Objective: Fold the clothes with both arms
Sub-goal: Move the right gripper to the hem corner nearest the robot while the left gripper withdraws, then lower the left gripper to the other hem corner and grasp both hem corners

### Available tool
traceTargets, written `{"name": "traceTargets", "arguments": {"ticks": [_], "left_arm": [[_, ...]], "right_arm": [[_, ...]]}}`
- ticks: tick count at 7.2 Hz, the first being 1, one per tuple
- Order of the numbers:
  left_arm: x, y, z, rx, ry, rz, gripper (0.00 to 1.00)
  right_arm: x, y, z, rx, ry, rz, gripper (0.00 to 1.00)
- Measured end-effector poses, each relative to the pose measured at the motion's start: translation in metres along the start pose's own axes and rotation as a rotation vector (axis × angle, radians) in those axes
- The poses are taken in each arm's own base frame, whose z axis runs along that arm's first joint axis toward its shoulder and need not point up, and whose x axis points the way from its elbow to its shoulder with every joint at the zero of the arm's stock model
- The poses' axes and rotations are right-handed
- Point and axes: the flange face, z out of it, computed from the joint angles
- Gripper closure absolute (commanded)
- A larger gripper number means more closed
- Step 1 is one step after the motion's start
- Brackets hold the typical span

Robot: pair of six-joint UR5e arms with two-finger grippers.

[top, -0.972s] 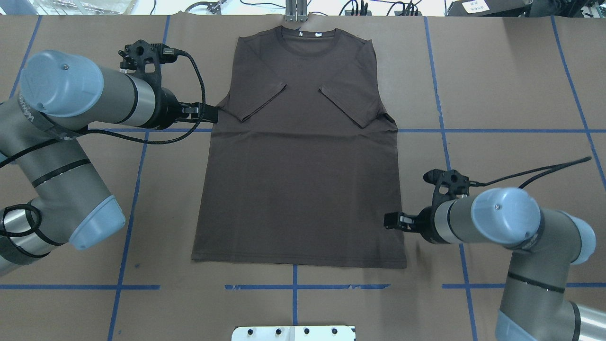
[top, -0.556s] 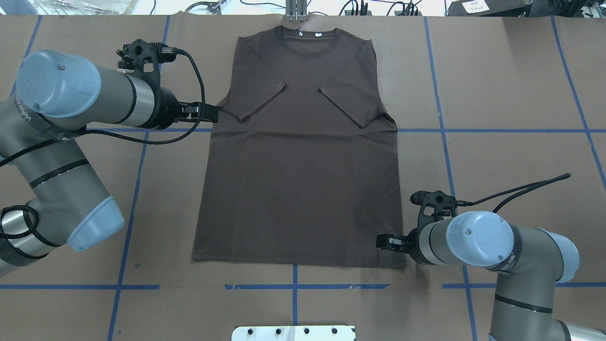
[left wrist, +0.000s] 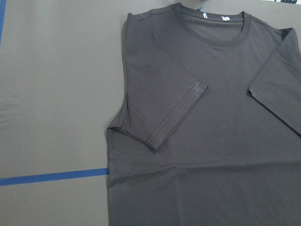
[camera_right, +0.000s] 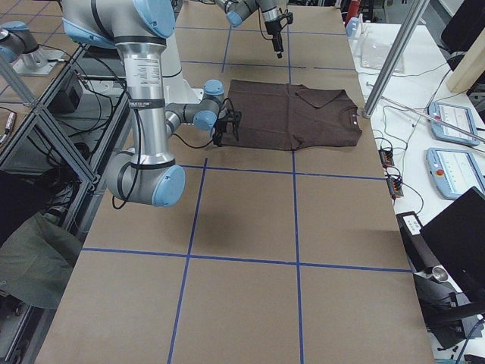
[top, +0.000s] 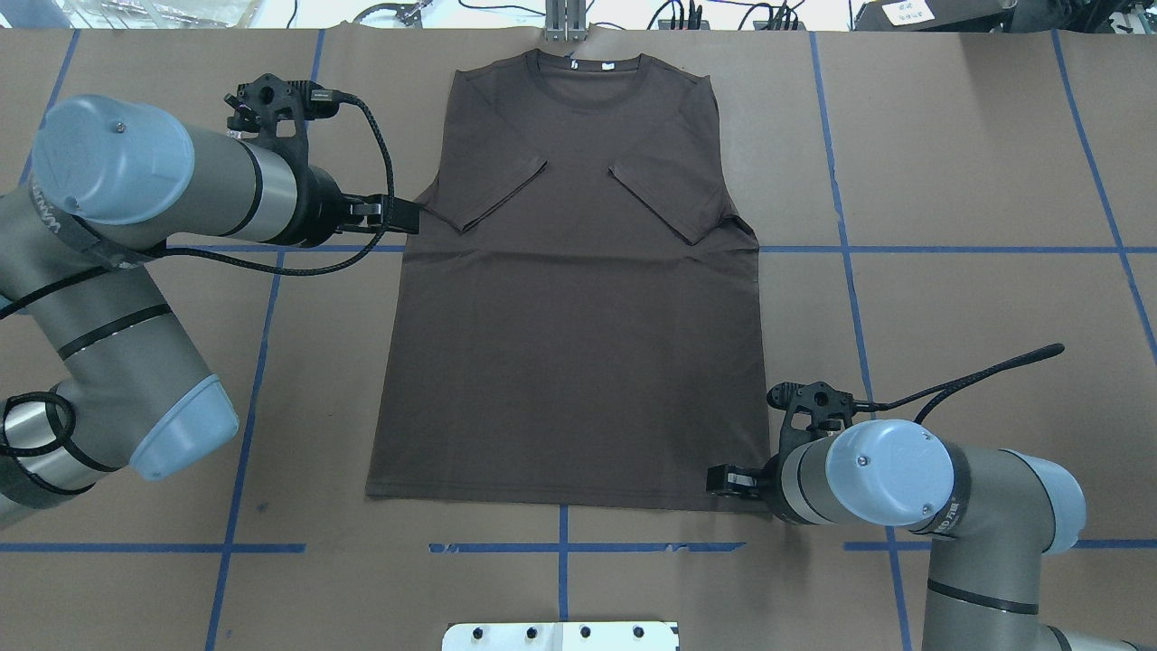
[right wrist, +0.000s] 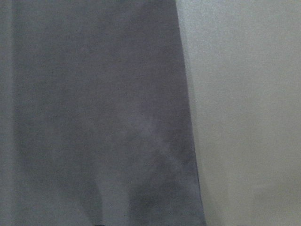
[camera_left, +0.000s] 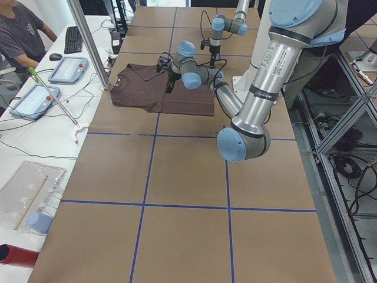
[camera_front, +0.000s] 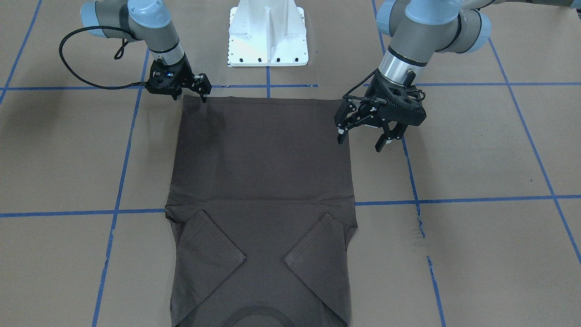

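Note:
The dark brown T-shirt (top: pixel 578 344) lies flat on the table, both sleeves folded inward and the collar (top: pixel 592 77) at the far edge. My left gripper (top: pixel 402 215) is open and empty; it hovers beside the shirt's left edge near the folded sleeve, and in the front view (camera_front: pixel 361 140) its fingers are spread above the shirt's side. My right gripper (camera_front: pixel 190 96) is open and low at the near right hem corner, its fingers on either side of that corner; it also shows in the overhead view (top: pixel 723 479). The right wrist view shows only the blurred shirt edge (right wrist: pixel 94 117).
The white pedestal base (camera_front: pixel 268 36) stands at the robot's side of the brown paper-covered table (top: pixel 949 181), which carries blue tape lines. A person (camera_left: pixel 20 35) sits at a side desk with tablets beyond the collar end. A metal post (camera_left: pixel 88 44) stands there.
My right gripper has moved toward the robot along the shirt's right edge, down to the hem corner. My left arm has hardly moved.

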Motion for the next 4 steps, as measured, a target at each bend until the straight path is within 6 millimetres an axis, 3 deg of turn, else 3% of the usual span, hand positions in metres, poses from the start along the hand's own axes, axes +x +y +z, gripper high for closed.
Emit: {"name": "traceTargets", "arguments": {"ticks": [2,3,4], "left_arm": [[0.0004,-0.0002,0.0011,-0.001,-0.001,0.001,0.00],[0.0005,-0.0004,0.0015,-0.001,-0.001,0.000,0.00],[0.0006,-0.0005,0.0016,-0.001,-0.001,0.000,0.00]], "right_arm": [[0.0035,0.0010,0.0016,-0.006,0.007,0.002,0.06],[0.0056,0.0012,0.0025,-0.007,0.011,0.003,0.12],[0.0072,0.0012,0.0032,-0.008,0.015,0.004,0.29]]}}
